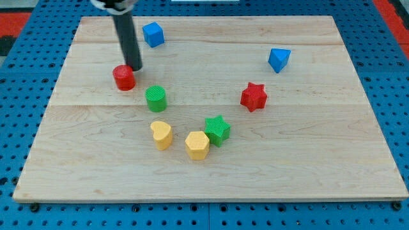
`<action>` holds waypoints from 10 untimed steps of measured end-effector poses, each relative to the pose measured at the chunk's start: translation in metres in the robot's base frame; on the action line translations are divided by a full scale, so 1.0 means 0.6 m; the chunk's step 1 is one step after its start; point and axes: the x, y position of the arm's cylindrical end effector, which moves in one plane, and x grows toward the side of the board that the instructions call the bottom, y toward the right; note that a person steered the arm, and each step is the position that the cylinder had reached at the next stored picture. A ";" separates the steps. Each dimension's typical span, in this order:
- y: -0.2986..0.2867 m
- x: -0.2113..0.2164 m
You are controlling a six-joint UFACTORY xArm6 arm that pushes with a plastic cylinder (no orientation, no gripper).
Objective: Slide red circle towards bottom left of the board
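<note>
The red circle is a short red cylinder at the upper left of the wooden board. My tip is the lower end of the dark rod that comes down from the view's top. It sits just above and to the right of the red circle, touching or nearly touching its upper right edge.
A green cylinder stands just below and right of the red circle. A yellow heart, a yellow hexagon and a green star cluster at the middle. A red star is right of centre. Blue blocks sit at top and upper right.
</note>
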 end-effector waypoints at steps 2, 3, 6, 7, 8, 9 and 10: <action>-0.138 0.000; -0.187 0.000; -0.072 -0.043; -0.033 -0.066; 0.020 -0.046; 0.046 -0.037; 0.023 0.011</action>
